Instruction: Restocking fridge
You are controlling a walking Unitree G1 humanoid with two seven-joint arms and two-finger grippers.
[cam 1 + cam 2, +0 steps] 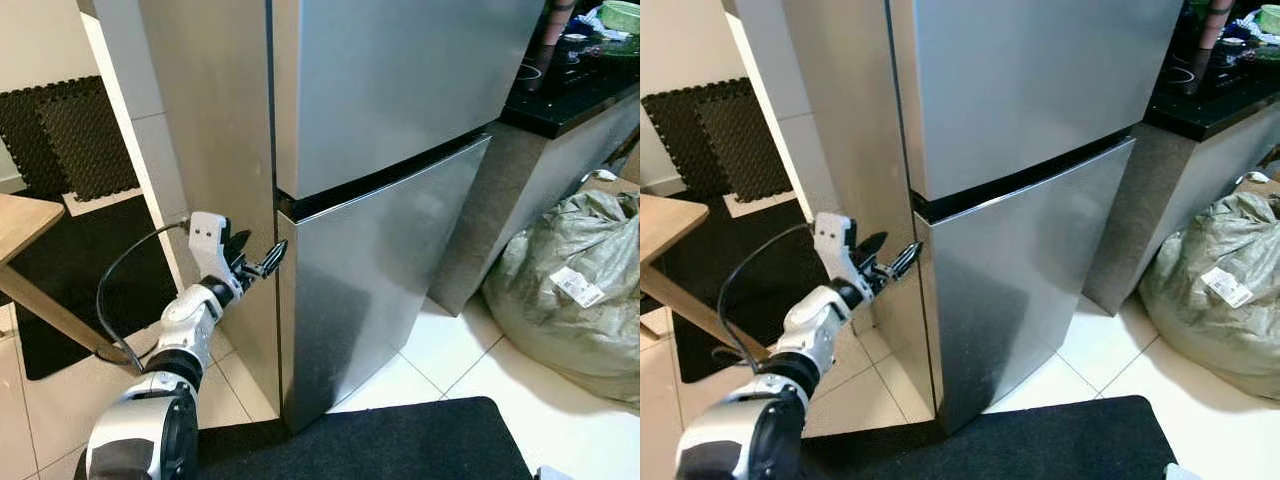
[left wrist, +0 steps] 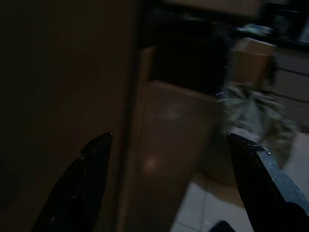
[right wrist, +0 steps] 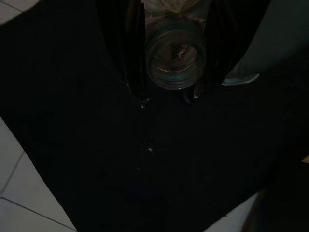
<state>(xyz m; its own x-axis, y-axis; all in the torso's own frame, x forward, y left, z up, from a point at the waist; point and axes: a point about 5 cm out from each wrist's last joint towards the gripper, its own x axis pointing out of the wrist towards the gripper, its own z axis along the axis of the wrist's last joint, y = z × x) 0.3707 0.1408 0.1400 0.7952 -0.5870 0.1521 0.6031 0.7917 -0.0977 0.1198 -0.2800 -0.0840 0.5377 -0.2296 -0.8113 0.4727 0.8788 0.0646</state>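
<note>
Left eye view showed the fridge (image 1: 400, 130) shut, both steel doors flush, with the dark seam between upper and lower door running just ahead of the left gripper (image 1: 256, 262). The fingertips sat at the hinge-side or edge corner of the lower door (image 1: 380, 290), right at its top left corner; whether they actually touched the steel I could not tell. The fingers stood parted with nothing between them.

The risk, as I judged it, was a weak purchase: the tips were at a smooth, handle-less edge, so a pull could slip off the metal, or a tip could jam into the seam and bind. A hard tug might also swing the door into the arm.

The left arm reached forward and up from low at the robot's side, forearm rising toward the door, a black cable (image 1: 125, 275) looping behind the wrist.

In the right wrist view the right gripper (image 3: 168, 96) was closed on a clear bottle (image 3: 176, 58), seen end-on, hanging over the black mat (image 3: 145, 169). If that hold loosened while the other arm strained, the bottle would drop.

Beyond the fridge stood a dark counter (image 1: 570, 100) and, on the tiles, a grey-green sack (image 1: 580, 290); behind the left gripper, a wooden table (image 1: 25, 225).
</note>
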